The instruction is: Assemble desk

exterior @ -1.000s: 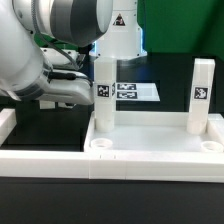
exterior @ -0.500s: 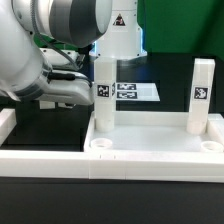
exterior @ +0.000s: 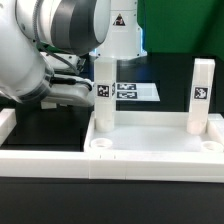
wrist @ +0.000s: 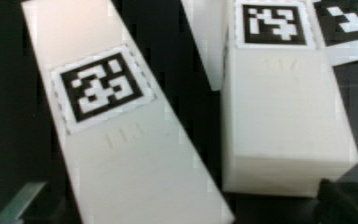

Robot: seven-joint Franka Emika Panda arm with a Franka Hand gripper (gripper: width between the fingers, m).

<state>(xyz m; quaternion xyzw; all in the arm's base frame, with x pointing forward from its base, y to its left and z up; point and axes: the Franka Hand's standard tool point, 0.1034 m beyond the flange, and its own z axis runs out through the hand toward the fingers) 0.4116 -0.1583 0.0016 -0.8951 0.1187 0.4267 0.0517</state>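
The desk top (exterior: 150, 152) lies nearest on the tabletop at 6 o'clock, with a leg (exterior: 103, 95) upright at its 10 o'clock corner and a second leg (exterior: 200, 95) at 2 o'clock. Farther back, at 9 o'clock, the tool (exterior: 88, 93) is spread wide, clamping nothing, just beside the leg. A sideways brush could tilt or unseat it.

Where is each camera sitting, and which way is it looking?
Exterior view: sits low in front of the desk top, facing across it at two upright legs; the arm fills the exterior view's left.
Wrist view: rides on the wrist, facing two tagged legs from very close; dark blurs at the picture's edge may be its fingers.
Shared: both show white legs with tags, but I cannot tell whether they are the same ones.
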